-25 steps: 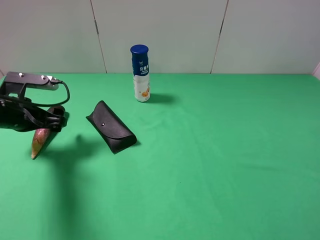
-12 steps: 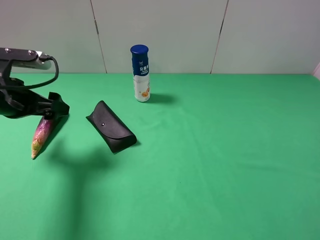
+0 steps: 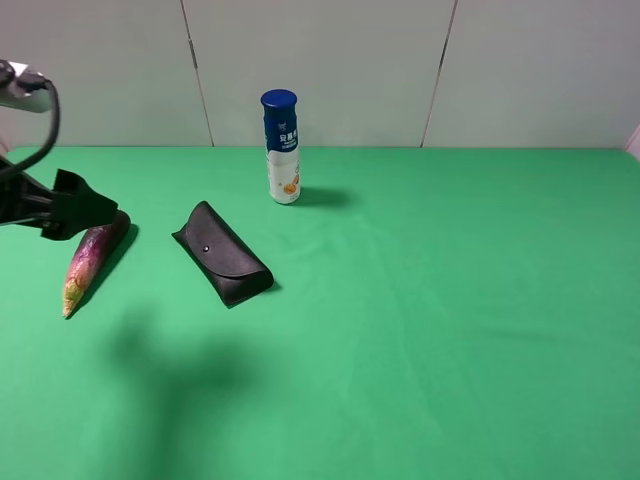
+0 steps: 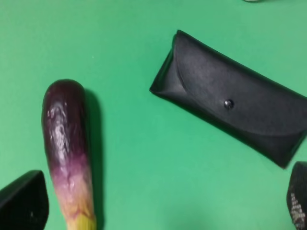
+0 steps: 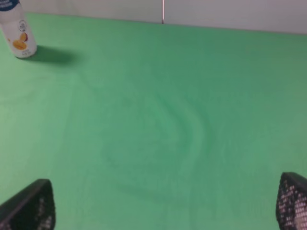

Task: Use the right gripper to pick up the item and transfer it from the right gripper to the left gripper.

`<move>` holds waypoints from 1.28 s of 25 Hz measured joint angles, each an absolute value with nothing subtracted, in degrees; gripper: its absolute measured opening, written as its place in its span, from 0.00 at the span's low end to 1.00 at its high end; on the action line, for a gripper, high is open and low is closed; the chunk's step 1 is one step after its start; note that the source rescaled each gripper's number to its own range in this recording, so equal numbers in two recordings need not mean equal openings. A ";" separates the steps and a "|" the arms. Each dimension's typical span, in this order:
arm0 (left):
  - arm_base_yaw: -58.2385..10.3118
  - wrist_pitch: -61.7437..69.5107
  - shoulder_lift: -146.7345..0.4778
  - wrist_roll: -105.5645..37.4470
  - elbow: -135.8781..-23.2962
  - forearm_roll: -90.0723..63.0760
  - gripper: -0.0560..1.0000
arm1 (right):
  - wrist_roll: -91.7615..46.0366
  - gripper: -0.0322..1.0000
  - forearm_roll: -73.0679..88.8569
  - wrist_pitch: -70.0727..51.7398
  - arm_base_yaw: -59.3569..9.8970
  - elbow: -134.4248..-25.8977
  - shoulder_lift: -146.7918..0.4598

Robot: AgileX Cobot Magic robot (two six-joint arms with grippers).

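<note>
I see the eggplant (image 3: 88, 262) lying on the green table (image 3: 420, 300) at the far left, just beside the black glasses case (image 3: 222, 253) — nothing grips it. My left gripper (image 4: 158, 211) hangs above it with jaws spread wide; my right gripper (image 5: 165, 203) is spread too, over bare cloth, the bottle (image 3: 281, 147) well behind.
</note>
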State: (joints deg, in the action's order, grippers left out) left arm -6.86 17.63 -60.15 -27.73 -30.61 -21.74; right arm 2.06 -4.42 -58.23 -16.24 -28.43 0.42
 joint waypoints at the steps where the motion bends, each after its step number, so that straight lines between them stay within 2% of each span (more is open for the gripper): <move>1: -6.86 19.24 -58.90 -25.98 -30.83 -20.21 0.99 | 2.06 1.00 -4.42 -58.23 -16.24 -28.43 0.42; 11: -6.86 40.97 -44.62 -8.29 -38.27 0.00 0.99 | 2.06 1.00 -4.42 -58.23 -16.24 -28.43 0.42; 24: -6.86 60.82 -16.10 -7.34 -38.57 0.68 0.99 | 2.06 1.00 -4.42 -58.23 -16.24 -28.43 0.42; 32: -6.86 62.46 -3.94 -6.04 -35.29 -1.29 0.99 | 2.06 1.00 -4.42 -58.28 -16.24 -28.43 0.42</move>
State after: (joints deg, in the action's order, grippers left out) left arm -6.86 62.46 -3.94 -6.04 -35.29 -1.29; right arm 2.06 -4.42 -58.28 -16.24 -28.43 0.42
